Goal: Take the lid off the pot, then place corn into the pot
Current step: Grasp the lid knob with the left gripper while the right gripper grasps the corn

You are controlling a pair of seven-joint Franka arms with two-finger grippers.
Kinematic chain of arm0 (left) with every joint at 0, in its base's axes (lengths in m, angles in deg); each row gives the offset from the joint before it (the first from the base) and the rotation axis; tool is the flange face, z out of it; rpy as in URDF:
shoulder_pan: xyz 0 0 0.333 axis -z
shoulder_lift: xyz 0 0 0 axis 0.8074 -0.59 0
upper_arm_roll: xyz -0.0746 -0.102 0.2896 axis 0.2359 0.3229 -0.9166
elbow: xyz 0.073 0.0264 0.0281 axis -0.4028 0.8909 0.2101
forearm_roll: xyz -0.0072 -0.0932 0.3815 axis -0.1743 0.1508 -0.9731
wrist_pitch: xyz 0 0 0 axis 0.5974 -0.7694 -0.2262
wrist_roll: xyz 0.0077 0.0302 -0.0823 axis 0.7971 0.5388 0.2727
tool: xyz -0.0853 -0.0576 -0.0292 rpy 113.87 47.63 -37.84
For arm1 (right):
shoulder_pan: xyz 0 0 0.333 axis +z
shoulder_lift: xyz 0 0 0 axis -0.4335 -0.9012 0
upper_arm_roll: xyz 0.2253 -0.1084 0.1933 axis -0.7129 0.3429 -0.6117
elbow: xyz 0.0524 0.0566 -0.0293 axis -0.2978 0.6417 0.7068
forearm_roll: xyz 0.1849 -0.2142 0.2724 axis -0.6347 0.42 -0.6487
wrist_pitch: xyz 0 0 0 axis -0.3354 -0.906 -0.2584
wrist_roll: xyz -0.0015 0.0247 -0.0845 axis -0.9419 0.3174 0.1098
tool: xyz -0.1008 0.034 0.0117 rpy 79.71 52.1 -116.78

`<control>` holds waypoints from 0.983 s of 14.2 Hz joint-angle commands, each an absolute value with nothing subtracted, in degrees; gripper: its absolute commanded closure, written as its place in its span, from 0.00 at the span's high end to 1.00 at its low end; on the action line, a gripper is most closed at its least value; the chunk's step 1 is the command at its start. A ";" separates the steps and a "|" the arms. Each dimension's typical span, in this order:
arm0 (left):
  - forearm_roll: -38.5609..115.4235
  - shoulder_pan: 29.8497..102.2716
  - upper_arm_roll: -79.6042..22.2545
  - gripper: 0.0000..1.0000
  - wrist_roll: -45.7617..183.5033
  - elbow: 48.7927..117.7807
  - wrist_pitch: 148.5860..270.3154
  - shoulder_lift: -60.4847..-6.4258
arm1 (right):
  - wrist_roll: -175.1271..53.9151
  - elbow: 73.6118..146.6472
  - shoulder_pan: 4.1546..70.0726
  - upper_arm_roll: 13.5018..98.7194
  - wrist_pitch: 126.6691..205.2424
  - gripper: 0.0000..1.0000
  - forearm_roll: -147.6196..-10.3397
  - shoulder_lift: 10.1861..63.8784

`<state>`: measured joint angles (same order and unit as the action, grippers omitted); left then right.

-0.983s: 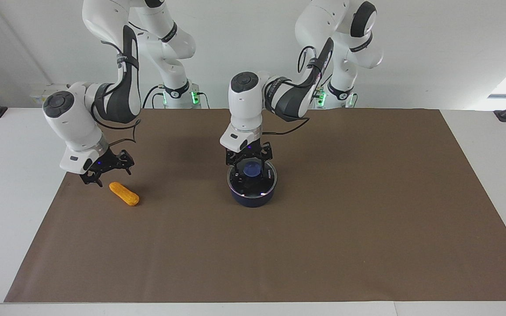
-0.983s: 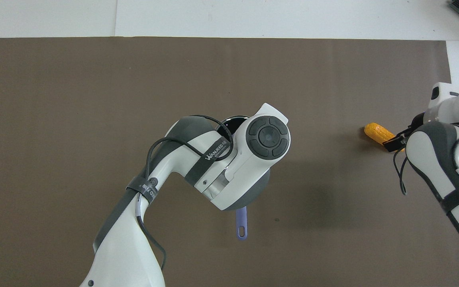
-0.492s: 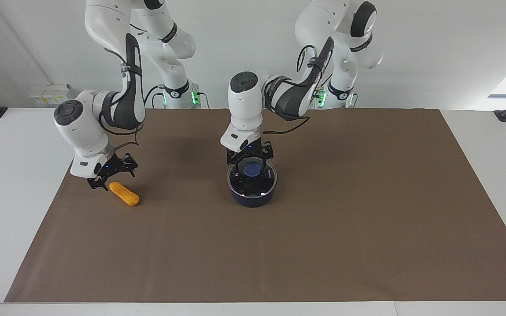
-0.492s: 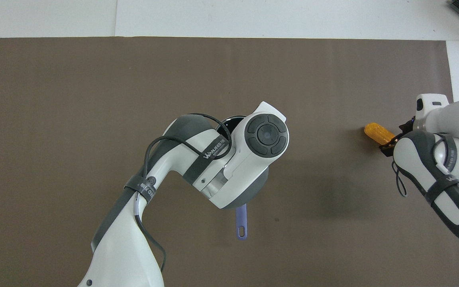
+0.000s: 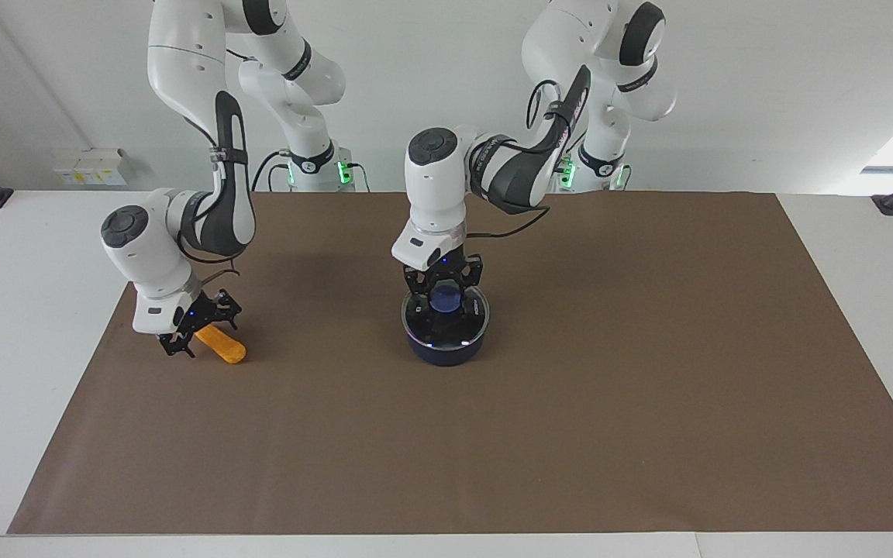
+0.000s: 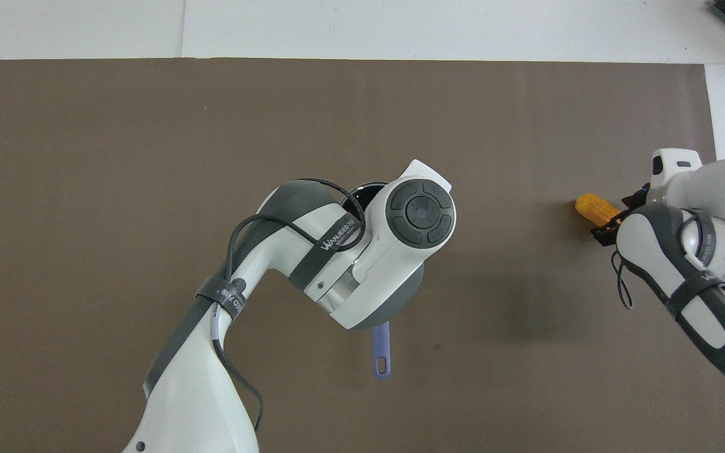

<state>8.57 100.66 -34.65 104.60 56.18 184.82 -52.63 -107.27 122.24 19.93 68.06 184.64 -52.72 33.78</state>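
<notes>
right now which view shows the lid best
The facing view: the lid shows whole on the pot, its blue knob under the left hand. In the overhead view the left arm covers it, leaving only a sliver of rim.

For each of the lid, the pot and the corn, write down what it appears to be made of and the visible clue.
Lid: clear glass, probably; the pot's dark inside shows through, under a matte blue knob.
Pot: likely enamelled or coated metal; smooth dark navy wall.
Corn: looks like plastic; uniform orange-yellow, slightly glossy.
</notes>
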 commanded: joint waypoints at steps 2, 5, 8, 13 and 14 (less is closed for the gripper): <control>7.41 101.04 -34.95 0.01 106.60 54.77 183.13 -52.05 | -106.40 122.66 20.42 67.97 185.12 0.95 -54.72 34.36; 7.23 100.78 -35.13 0.00 106.60 54.86 182.87 -49.68 | -105.96 122.48 20.42 67.97 185.38 0.53 -54.72 34.18; 6.61 99.55 -35.48 0.00 106.07 54.86 182.95 -47.92 | -106.13 122.22 20.42 67.97 186.87 0.00 -54.63 33.74; 6.53 94.90 -35.48 0.00 105.81 55.39 179.62 -47.04 | -105.35 119.42 19.80 67.88 185.73 0.00 -55.68 33.48; 6.53 93.24 -35.31 0.00 105.03 55.82 179.44 -46.86 | -104.65 118.01 19.89 67.88 185.12 0.00 -57.60 34.09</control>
<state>7.84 95.55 -35.88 105.43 54.84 180.86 -48.21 -106.06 120.74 20.31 68.13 186.04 -54.75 33.78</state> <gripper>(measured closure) 0.379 0.630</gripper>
